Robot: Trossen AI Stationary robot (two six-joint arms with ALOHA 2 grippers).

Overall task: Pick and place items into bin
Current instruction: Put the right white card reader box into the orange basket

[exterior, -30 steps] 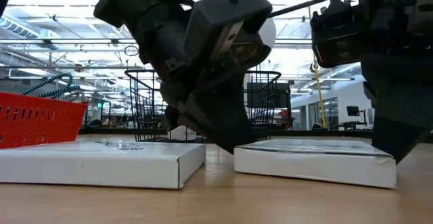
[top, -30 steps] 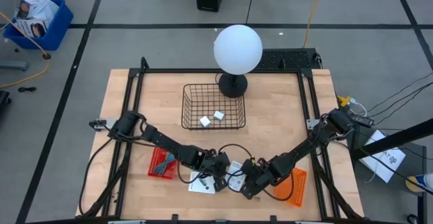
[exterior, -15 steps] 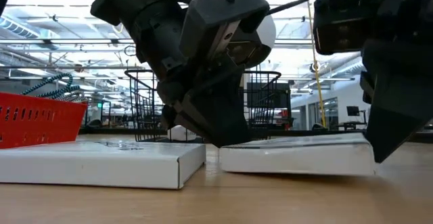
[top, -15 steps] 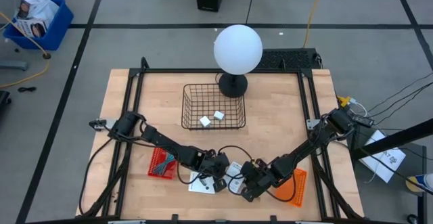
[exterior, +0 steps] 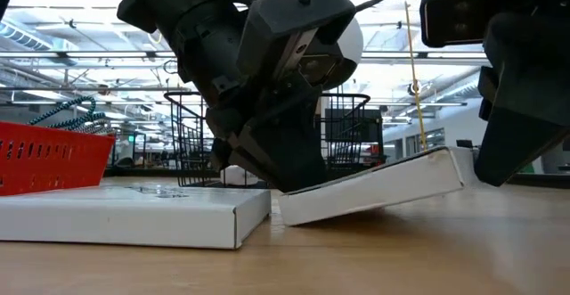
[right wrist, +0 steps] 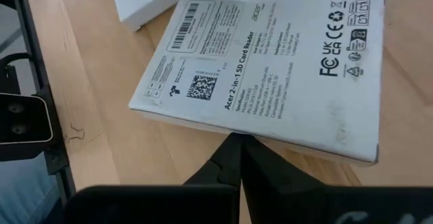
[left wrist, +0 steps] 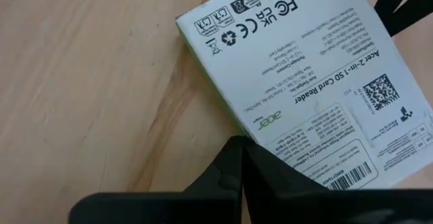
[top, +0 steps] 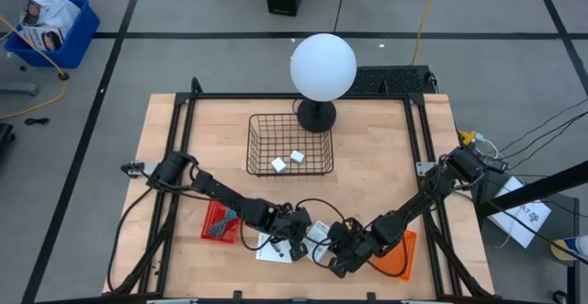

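Note:
A white flat card box [exterior: 370,188] with black print lies tilted near the table's front edge. Its left end is on the wood and its right end is raised. My left gripper [top: 296,242] stands shut at the box's left end. My right gripper [top: 338,253] stands shut at its raised right end. A second white box [exterior: 134,213] lies flat on the table to the left. The wire bin [top: 290,145] sits farther back and holds two small white blocks [top: 287,161]. My left gripper's shut fingers [left wrist: 241,158] come down slanting from the left against the long edge at the box's left end. That end [exterior: 289,208] stays on the table. My right gripper's shut fingertips [right wrist: 237,146] sit beneath the box's near edge [right wrist: 250,135], slanting down from the right. In the low view that end [exterior: 454,163] is lifted off the wood against the finger.
A white globe lamp [top: 323,68] on a black base stands just behind the bin. A red tray [top: 219,219] lies left of the grippers and an orange one [top: 397,251] to their right. Black frame rails [top: 184,139] run along the table's sides.
My right gripper has risen a little and rolled. The box's right end has lifted off the table, so the box now tilts, with its left end still down under my left gripper. The box has also slid slightly toward the left.

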